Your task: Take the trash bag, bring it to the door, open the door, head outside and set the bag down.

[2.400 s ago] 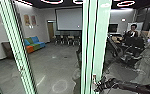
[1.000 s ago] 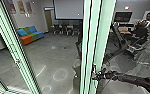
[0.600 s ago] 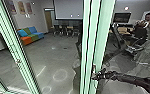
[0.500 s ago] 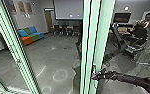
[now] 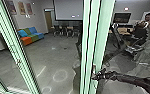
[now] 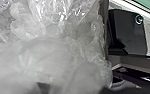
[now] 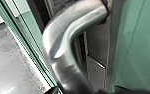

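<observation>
In the head view my right gripper (image 5: pixel 95 76) is at the handle (image 5: pixel 93 68) of the green-edged glass door (image 5: pixel 99 37), its arm reaching in from the right. The right wrist view has the curved metal handle (image 7: pixel 58 50) large and close. Dark fingertips of my right gripper (image 7: pixel 85 90) stand apart on either side of its lower part; contact cannot be made out. Crumpled clear plastic of the trash bag (image 6: pixel 48 55) lies close before the left wrist camera. How my left gripper holds it cannot be told.
Another green-edged frame (image 5: pixel 17 56) slants down at the left. Beyond the glass are a colourful sofa (image 5: pixel 31 35), chairs (image 5: pixel 66 30) near a hanging screen (image 5: pixel 68 10), and a person (image 5: pixel 147 21) with a control rig at the right.
Since the earliest picture the head camera has shifted. My right gripper's tip is closer to the handle than it was then. Over the last half second hardly anything differs.
</observation>
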You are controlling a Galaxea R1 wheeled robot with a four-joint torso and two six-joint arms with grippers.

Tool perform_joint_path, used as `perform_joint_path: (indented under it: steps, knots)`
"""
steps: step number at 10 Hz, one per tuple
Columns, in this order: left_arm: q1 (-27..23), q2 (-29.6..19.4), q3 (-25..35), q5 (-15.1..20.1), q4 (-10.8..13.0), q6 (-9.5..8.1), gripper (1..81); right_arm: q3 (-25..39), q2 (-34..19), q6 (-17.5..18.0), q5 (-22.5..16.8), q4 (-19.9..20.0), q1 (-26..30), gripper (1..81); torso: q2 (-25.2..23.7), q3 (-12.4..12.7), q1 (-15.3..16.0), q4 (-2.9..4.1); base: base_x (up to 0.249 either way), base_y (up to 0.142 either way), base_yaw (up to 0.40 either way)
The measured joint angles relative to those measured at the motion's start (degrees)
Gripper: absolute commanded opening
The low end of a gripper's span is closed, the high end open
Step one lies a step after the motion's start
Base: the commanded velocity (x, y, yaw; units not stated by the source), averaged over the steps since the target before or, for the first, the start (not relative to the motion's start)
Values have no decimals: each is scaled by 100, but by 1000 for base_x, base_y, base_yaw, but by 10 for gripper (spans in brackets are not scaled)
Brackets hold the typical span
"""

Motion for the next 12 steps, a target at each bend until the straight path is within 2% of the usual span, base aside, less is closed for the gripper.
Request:
perform_joint_path:
  steps: [3, 6, 8, 10, 12]
  knots:
    - [-17, -2, 0, 11, 0, 0, 10, 168, -98, -179, -378, 357, -13, 811, -15, 6, -2, -9, 130, 0, 0]
    - [-13, 0, 0, 5, 0, 1, 10, -2, -76, 51, -267, 363, 30, 811, -17, 9, 5, -11, 135, 0, 0]
    - [-20, 0, 0, 0, 0, 0, 10, -208, -61, 271, 80, 317, 41, 811, -15, 6, 15, -11, 135, 0, 0]
    - [-24, -2, 0, -1, 0, 0, 10, -369, -76, 263, 402, 195, 35, 811, -11, 4, 26, -11, 0, 0, 0]
    - [-99, 0, 0, -20, 0, 0, 10, -608, -59, 208, 891, 27, 61, 811, 2, -7, 50, -9, 0, 0, 0]
